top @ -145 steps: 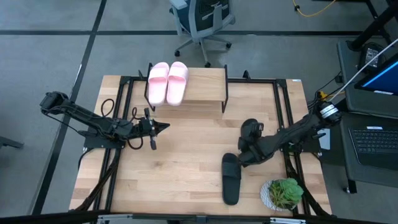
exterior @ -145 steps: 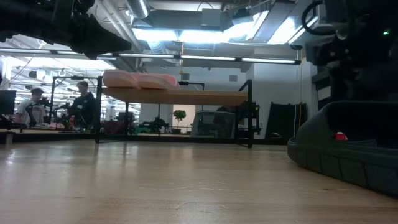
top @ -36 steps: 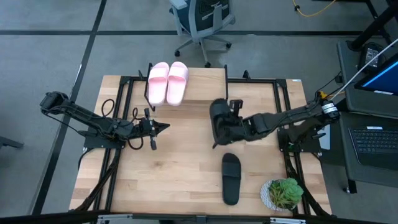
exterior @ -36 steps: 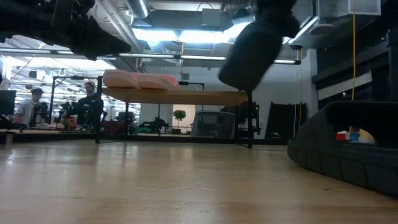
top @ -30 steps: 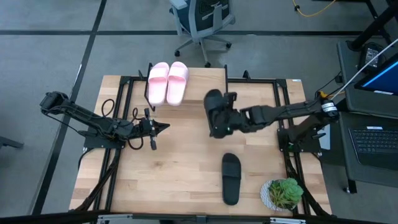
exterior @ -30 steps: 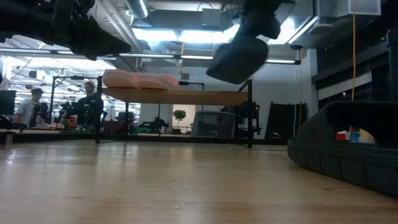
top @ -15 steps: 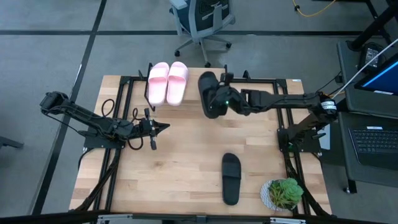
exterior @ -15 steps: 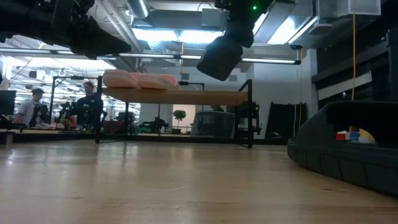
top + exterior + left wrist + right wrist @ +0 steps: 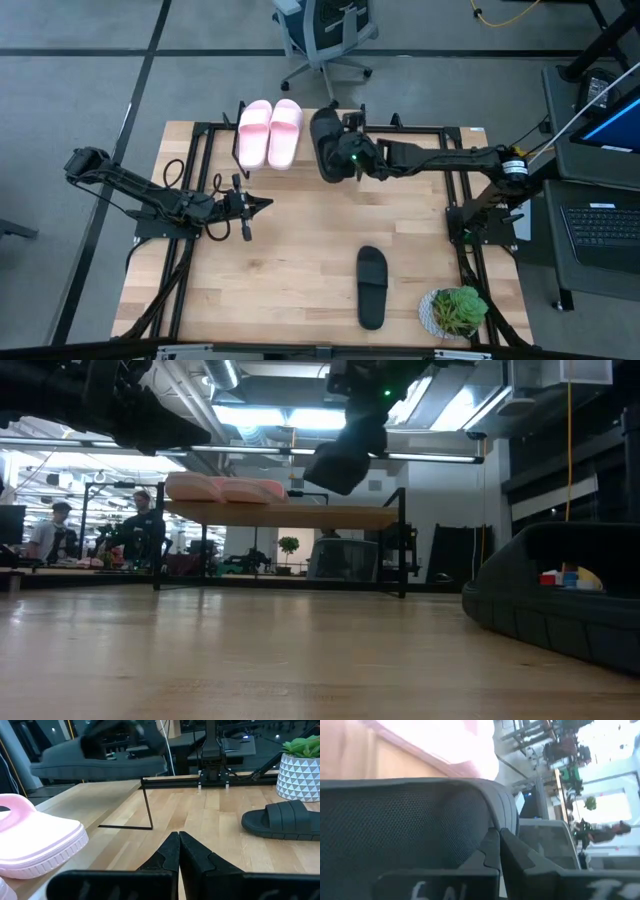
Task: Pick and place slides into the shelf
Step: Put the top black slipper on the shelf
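Two pale pink slides lie side by side on the left half of the shelf's plank top; they also show in the low view. My right gripper is shut on a black slide held in the air over the shelf, right of the pink pair; in the low view the black slide hangs tilted above the plank. The second black slide lies flat on the table near the front right. My left gripper is shut and empty over the table's left half. My right gripper holds the black slide by its wide strap, the fingers meeting at the strap's curved edge. It comes about level from the table's right side. The slide is lifted clear of shelf and table and tilted, its lower end toward the pink slides.
A plant in a white pot stands at the front right corner, near the black slide on the table. Black frame rails run along the table's sides. An office chair stands beyond the far edge. People sit in the room behind.
My right gripper has carried the black slide toward the table's far edge and to the left, from the table right of its middle to above the shelf beside the pink slides. The slide is now clear and tilted. My left arm has kept still.
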